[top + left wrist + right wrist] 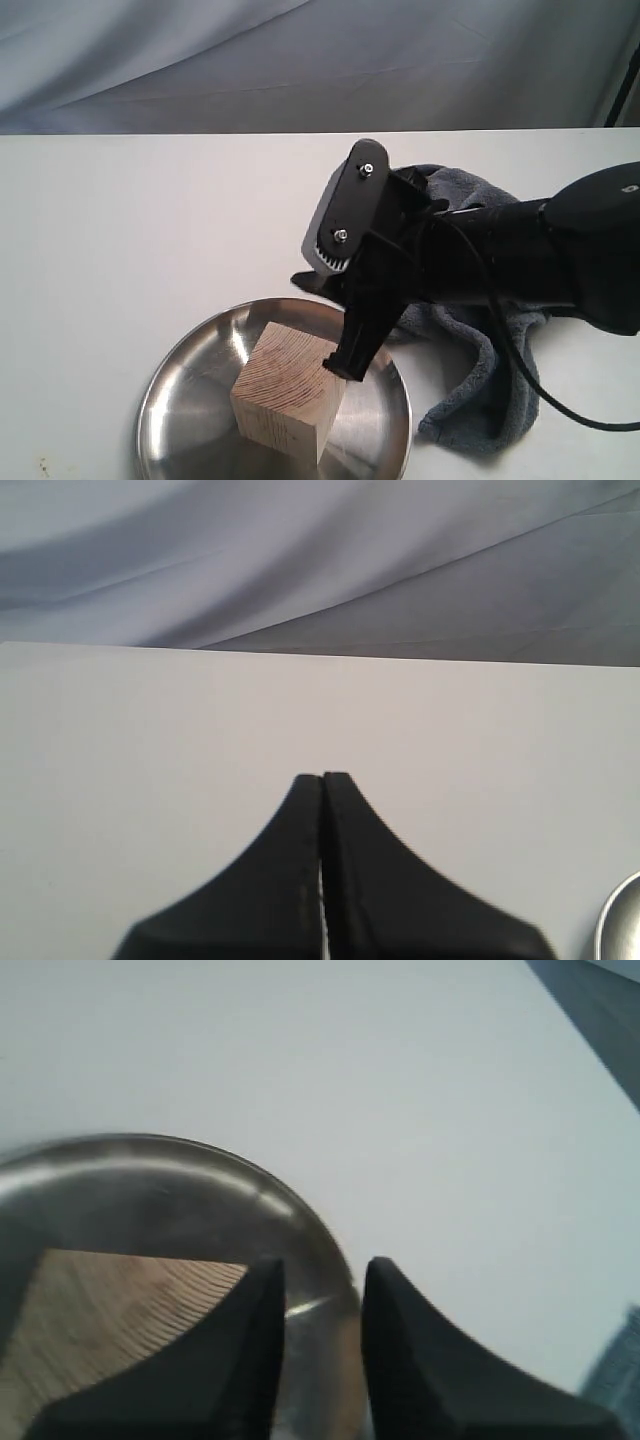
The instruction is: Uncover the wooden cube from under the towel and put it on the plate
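The wooden cube (285,390) rests tilted inside the steel plate (175,395) at the front of the white table. My right gripper (325,325) hangs partly open well above the plate, with nothing between the fingers. In the right wrist view the cube (110,1310) lies beside one finger, and the open gripper (320,1270) spans bare plate (150,1190). The dark grey towel (480,370) lies crumpled to the right of the plate, partly under the right arm. My left gripper (322,777) is shut and empty over bare table.
A grey fabric backdrop (300,60) hangs behind the table's far edge. The right arm's cable (520,370) trails across the towel. The plate's rim (625,920) shows at the corner of the left wrist view.
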